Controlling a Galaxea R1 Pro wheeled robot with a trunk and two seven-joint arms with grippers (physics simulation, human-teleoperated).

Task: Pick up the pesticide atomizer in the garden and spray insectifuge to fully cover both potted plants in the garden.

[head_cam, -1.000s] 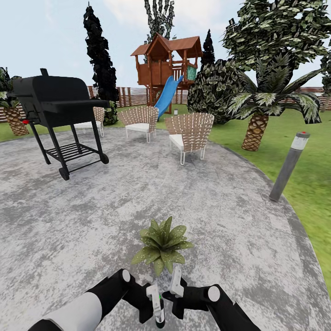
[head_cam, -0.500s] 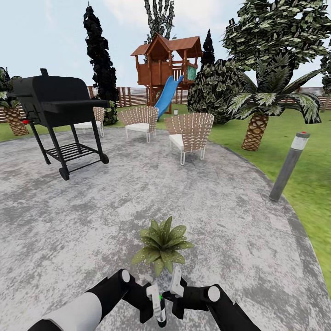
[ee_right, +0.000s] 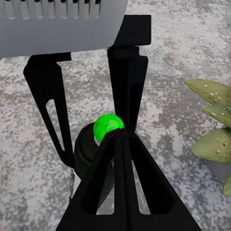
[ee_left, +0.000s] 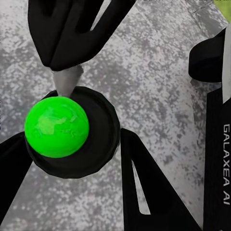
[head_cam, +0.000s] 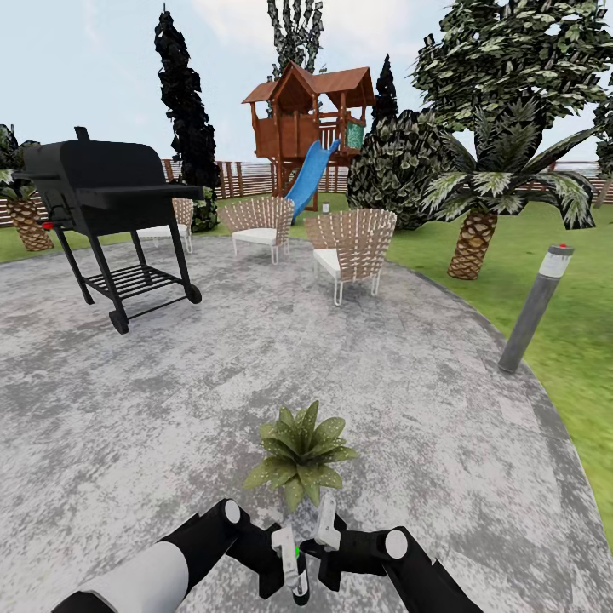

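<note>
Left wrist view: left claw (ee_left: 72, 144) grips the dark, green-topped pesticide atomizer (ee_left: 72, 132).

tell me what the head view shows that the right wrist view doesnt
Head view, not the right wrist view: the black grill, wicker chairs, playhouse with slide, palm, grey post and grass.
Right wrist view, not the head view: the right fingers seen close, pressed together beside the green top of the pesticide atomizer.
Both: the atomizer in the left gripper, speckled leaves of the potted plant, and the stone patio.
</note>
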